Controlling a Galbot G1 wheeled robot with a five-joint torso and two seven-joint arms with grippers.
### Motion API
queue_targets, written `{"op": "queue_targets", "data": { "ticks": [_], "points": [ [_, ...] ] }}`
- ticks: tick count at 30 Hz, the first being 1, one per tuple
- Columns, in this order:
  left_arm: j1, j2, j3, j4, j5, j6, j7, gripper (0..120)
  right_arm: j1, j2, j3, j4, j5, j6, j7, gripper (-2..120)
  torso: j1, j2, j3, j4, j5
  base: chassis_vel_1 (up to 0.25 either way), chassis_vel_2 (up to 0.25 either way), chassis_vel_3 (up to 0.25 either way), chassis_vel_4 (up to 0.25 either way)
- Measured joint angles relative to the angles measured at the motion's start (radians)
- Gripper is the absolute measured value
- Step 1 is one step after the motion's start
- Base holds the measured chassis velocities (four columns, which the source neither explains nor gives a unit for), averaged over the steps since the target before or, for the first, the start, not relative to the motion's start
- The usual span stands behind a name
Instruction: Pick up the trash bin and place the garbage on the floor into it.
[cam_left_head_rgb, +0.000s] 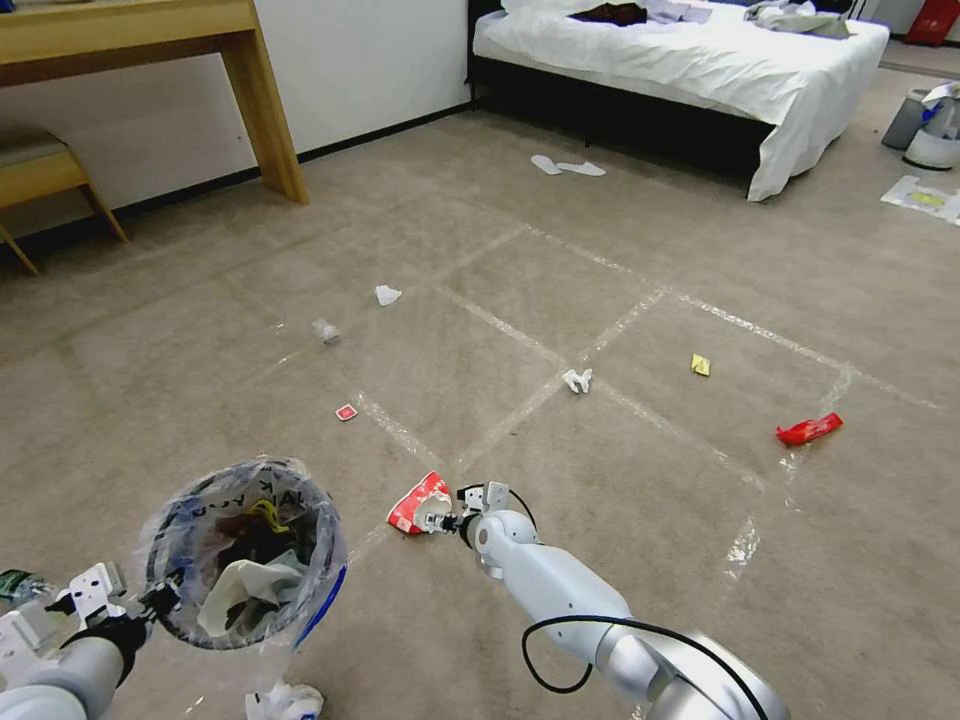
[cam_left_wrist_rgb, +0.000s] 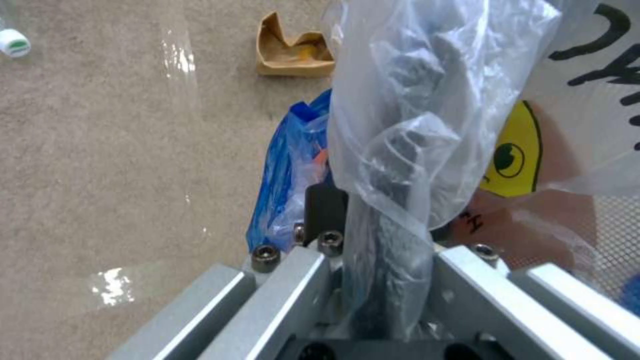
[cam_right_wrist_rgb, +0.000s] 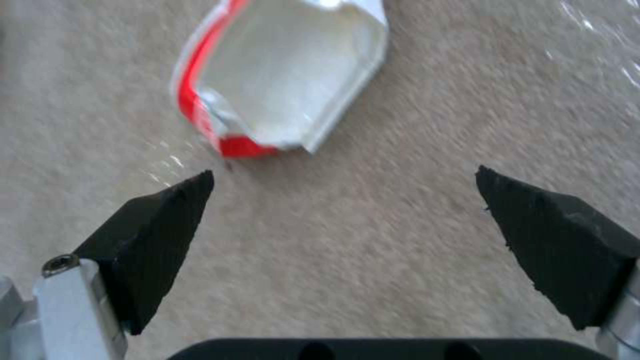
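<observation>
Closest in, the trash bin (cam_left_head_rgb: 245, 553) hangs off the floor (cam_left_head_rgb: 600, 300), its bag-lined rim pinched in the left gripper (cam_left_head_rgb: 160, 598) fingers, mouth up and ready to catch litter. Beside it the right gripper (cam_left_head_rgb: 447, 517) hovers low, fingers (cam_right_wrist_rgb: 157, 235) spread wide, just short of the torn red-white cup (cam_left_head_rgb: 418, 503), likely about to grasp it.

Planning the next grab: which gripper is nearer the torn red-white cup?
Right. The right gripper sits open just short of the cup on the floor. The left gripper is farther off, shut on the bin rim.
</observation>
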Motion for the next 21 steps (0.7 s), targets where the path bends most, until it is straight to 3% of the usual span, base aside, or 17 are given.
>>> {"op": "queue_targets", "data": {
  "ticks": [15, 21],
  "points": [
    [0.002, 0.003, 0.002, 0.004, 0.002, -0.003, 0.003, 0, -0.015, 0.0, 0.001, 0.001, -0.04, 0.027, -0.018, 98, 0.0, 0.0, 0.0, -0.0001, -0.0001, 0.0, 0.0, 0.0, 0.0],
    [-0.014, 0.012, 0.0, 0.022, 0.003, -0.007, 0.003, 0, -0.046, -0.001, -0.007, 0.12, -0.035, 0.08, -0.013, 78, 0.0, 0.0, 0.0, -0.0001, -0.0002, 0.0, 0.0, 0.0, 0.0]
  ]
}}
